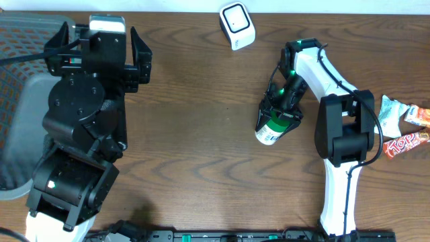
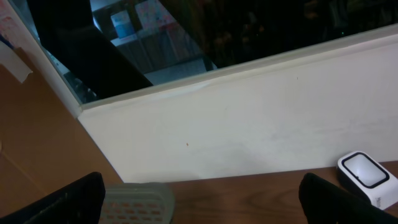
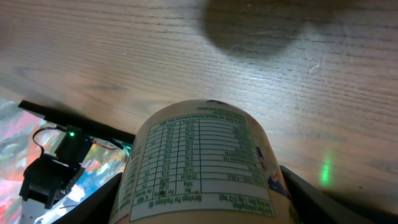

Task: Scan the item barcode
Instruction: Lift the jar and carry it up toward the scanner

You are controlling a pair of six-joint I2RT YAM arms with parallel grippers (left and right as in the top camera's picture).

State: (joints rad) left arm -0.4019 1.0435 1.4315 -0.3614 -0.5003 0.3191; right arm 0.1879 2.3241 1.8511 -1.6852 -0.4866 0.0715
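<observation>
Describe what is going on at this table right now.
The right gripper holds a green-labelled container over the table, apart from the white scanner near the far edge. Its wrist view shows the nutrition panel. The left gripper hangs open and empty on the left. Snack packets lie at the right.

The left arm (image 1: pixel 77 114) is almost all black. It has wide round joint housings (image 1: pixel 75 101) with small screws in the flat covers, and a white casing (image 1: pixel 41 218) at the lower end. The left hand (image 1: pixel 101 47) carries a white block (image 1: pixel 107 25), and its two fingers (image 1: pixel 140 57) are black and thick. A black cable (image 1: pixel 20 59) goes out from its side. The right arm (image 1: pixel 332 74) is thinner, with smooth white links and a black boxy joint (image 1: pixel 346 128). A thin dark wire (image 1: pixel 378 131) follows this arm. Small green lights (image 1: pixel 296 46) shine near the dark right hand (image 1: pixel 277 114).
</observation>
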